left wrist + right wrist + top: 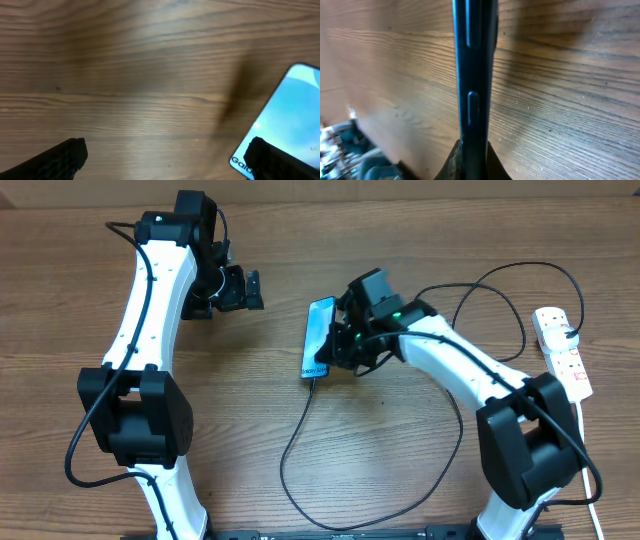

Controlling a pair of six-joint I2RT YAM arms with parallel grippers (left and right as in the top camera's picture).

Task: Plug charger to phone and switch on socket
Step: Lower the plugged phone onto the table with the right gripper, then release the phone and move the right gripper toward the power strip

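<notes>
The phone (319, 335) has a lit light-blue screen and is held tilted in the air above the table's middle. My right gripper (342, 346) is shut on it. In the right wrist view its black edge (472, 75) with side buttons runs up from between the fingers (472, 161). The charger cable (290, 445) meets the phone's near end, then loops along the table's front and up to the socket (563, 350) at the far right. My left gripper (247, 290) is open and empty to the left of the phone. In the left wrist view its fingers (167, 155) are spread wide, with the phone screen (295, 115) at the right.
The socket's thick white cord (590, 480) runs down the right edge toward the front. The cable's black loop (455, 430) passes under my right arm. Bare wooden table (125, 75) lies below my left gripper.
</notes>
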